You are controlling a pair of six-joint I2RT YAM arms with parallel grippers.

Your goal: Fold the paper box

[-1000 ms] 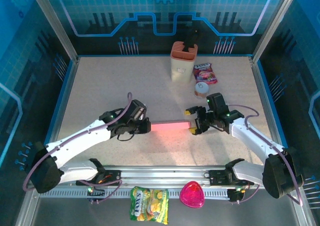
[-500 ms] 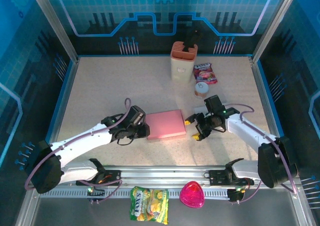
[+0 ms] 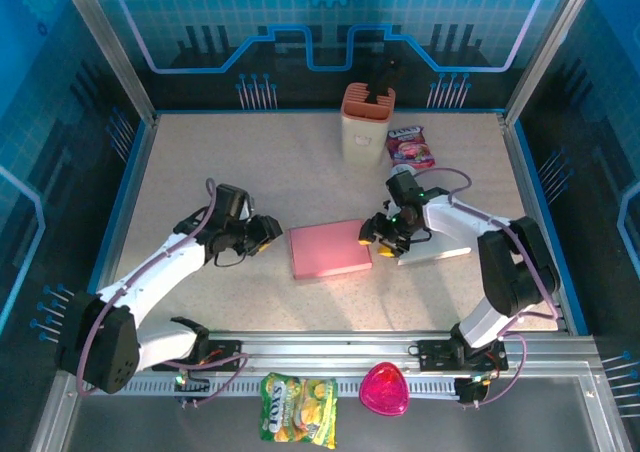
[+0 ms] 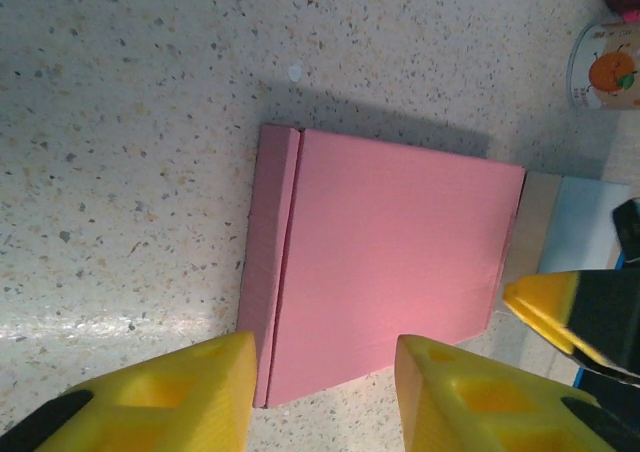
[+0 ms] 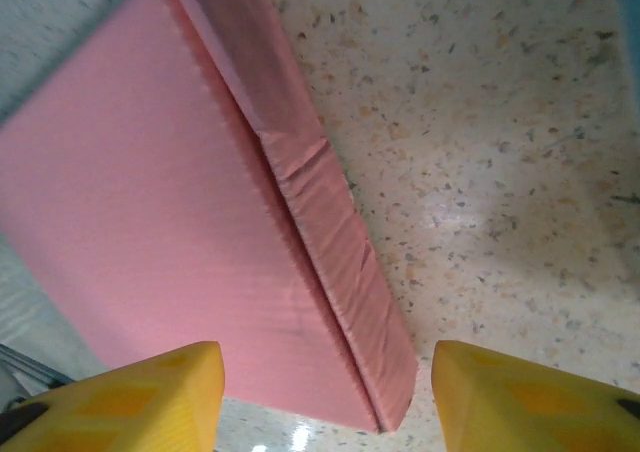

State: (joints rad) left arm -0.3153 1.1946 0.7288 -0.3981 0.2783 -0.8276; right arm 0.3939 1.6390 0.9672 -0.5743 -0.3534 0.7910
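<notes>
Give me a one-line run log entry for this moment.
pink paper box flat on table | left gripper open, off box | right gripper open, at box edge

On the yellow-green snack packet [image 3: 298, 408], well to the near side of the left end effector [image 3: 264, 236], white letters look like "LOYS", though blurred. Beyond the right end effector [image 3: 375, 242], the purple packet [image 3: 410, 146] has white lettering too small to read.

The bench [image 3: 200, 172] is sandy with little dark specks. A flat pink paper box [image 3: 328, 249] lies in the middle. A white sheet [image 3: 445, 255] lies just right of it. At the far side stands a tan holder [image 3: 367, 122], with a snack packet [image 3: 410, 145] beside it on the right.
</notes>
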